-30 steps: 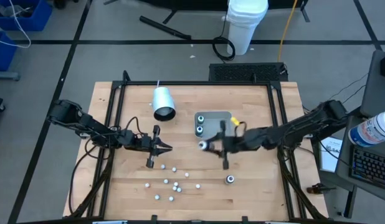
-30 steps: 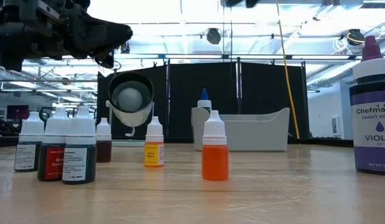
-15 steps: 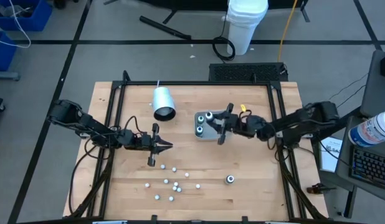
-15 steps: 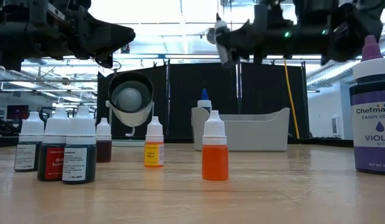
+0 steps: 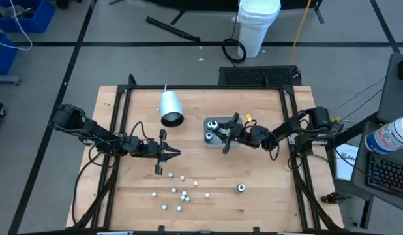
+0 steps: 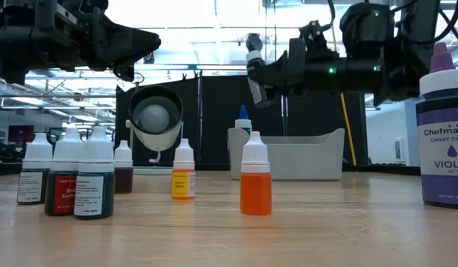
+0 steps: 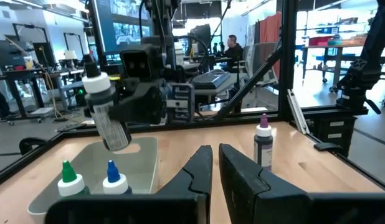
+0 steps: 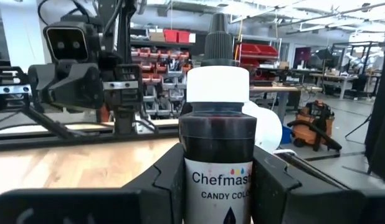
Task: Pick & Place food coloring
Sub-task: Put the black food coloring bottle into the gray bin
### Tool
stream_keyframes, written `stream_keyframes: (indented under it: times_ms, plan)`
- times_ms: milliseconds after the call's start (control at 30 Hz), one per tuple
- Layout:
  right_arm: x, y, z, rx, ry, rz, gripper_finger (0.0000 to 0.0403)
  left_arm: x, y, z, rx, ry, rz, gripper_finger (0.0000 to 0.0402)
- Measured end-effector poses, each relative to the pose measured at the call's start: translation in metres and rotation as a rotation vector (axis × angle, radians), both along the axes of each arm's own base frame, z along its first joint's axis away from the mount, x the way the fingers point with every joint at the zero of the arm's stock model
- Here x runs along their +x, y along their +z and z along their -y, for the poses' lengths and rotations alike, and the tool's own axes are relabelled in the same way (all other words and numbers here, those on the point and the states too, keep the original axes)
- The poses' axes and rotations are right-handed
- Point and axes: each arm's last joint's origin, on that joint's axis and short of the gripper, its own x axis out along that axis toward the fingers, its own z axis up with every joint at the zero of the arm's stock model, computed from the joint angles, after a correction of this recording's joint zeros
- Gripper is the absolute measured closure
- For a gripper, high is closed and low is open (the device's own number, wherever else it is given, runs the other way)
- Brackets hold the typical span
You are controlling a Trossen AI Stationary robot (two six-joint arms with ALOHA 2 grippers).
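Observation:
My right gripper (image 5: 222, 132) is shut on a food coloring bottle (image 6: 253, 65) with a dark body, white cap and black tip, and holds it above the grey tray (image 5: 235, 123). Two bottles stand in the tray, one green-tipped (image 7: 69, 180) and one blue-tipped (image 7: 113, 180). Several more small bottles (image 5: 182, 193) stand on the near part of the table. My left gripper (image 5: 170, 154) hangs shut over the table's left middle, holding nothing. My right gripper pinches the bottle's dark labelled body (image 8: 220, 180), below the white cap, between its two fingers (image 8: 161, 183). The fingers come about level from the table's right side. The bottle is lifted clear over the tray, cap up and slightly tilted.
A white cup (image 5: 170, 108) lies on its side at the far left of the table. A violet bottle (image 5: 240, 188) stands near the right front. An orange bottle (image 6: 256, 185) and a yellow one (image 6: 183, 180) stand in the table's middle. A black frame (image 5: 123, 98) borders the table.
My right gripper has carried the bottle from over the table's middle toward the far edge, to above the tray, and has sunk lower; it has stayed shut on the bottle.

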Motion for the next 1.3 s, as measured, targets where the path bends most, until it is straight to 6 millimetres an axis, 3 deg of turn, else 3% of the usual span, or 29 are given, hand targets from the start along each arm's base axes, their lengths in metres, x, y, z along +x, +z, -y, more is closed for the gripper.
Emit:
stream_keyframes:
  times_ms: [333,567,733,867,1000,1167,1300]
  plan:
    - [0.001,-0.013,-0.001,-0.026,0.0,-0.019,0.0287,0.0,0.0,0.0,-0.001,-0.001,-0.003,0.0366]
    - [-0.013,-0.022,-0.001,-0.026,0.003,-0.06,0.0288,0.0,0.0,0.0,-0.003,-0.001,-0.003,0.0366]
    - [-0.016,-0.022,-0.009,-0.041,0.102,-0.064,0.0286,0.002,0.003,0.0,-0.037,0.021,0.013,0.0366]
    - [-0.015,-0.021,-0.015,-0.09,0.134,-0.065,0.0288,0.016,0.014,0.001,-0.123,0.122,0.004,0.0365]
    - [-0.016,-0.017,-0.017,-0.102,0.172,-0.049,0.0289,0.041,0.03,0.005,-0.044,0.191,-0.066,0.0347]
    - [-0.017,-0.008,-0.023,-0.119,0.193,-0.019,0.0286,0.076,0.06,0.008,0.029,0.228,-0.117,0.029]
    - [-0.02,0.002,-0.029,-0.151,0.24,0.022,0.0289,0.101,0.067,0.003,0.064,0.252,-0.151,0.0235]
